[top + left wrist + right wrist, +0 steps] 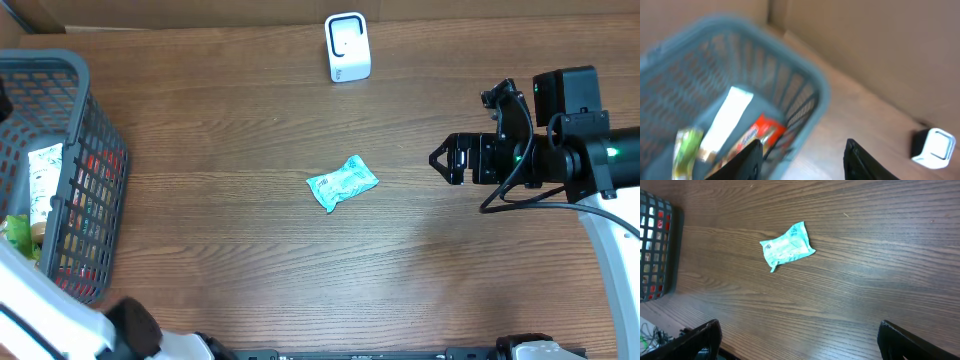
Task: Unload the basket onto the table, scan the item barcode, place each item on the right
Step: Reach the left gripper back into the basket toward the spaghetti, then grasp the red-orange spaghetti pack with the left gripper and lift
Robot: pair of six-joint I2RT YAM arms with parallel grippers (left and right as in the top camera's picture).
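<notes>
overhead looks down; all views share the basket (40, 60).

**Counts: objects and grippers**

One teal packet (342, 183) is counted on one table (250, 260). One white scanner (347, 47) is counted. One grey basket (40, 65) is counted. Three items are made out in it: one white packet (727, 120), one red packet (762, 131) and one green item (685, 147). Two grippers are counted: left gripper (803, 145), right gripper (799, 330).
</notes>
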